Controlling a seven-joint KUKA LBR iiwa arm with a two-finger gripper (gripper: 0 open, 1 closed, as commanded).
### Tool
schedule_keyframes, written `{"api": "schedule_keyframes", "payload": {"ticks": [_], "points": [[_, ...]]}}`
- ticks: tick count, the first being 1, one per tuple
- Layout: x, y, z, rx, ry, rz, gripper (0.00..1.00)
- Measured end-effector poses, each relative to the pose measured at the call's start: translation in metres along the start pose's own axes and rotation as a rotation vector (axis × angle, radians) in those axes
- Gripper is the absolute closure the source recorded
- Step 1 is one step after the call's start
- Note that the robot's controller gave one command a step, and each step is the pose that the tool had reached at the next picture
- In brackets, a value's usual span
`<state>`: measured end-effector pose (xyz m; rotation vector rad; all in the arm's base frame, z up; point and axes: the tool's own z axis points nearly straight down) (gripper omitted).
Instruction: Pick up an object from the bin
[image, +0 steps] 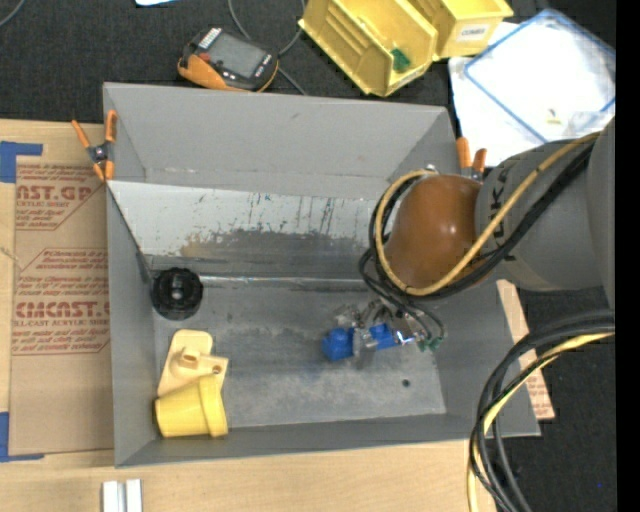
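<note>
My gripper (375, 322) hangs low over the bin floor, right of centre, under the arm's brown dome. Right at its tip lies a small blue thing (338, 345) with a rounded blue end to the left and a blue and white part running under the gripper. Whether the gripper has hold of it cannot be made out.
A black round knob (177, 290) lies at the left by the back slope. A yellow cup (192, 412) with a cream piece (190, 358) on top sits in the front left corner. The arm and its cables cover the bin's right side.
</note>
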<state>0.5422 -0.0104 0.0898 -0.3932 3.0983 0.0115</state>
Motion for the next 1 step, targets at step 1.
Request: {"api": "schedule_keyframes", "payload": {"ticks": [1], "points": [[0.0014,0.0035,0.0042,0.001,-0.006,0.002,1.00]]}}
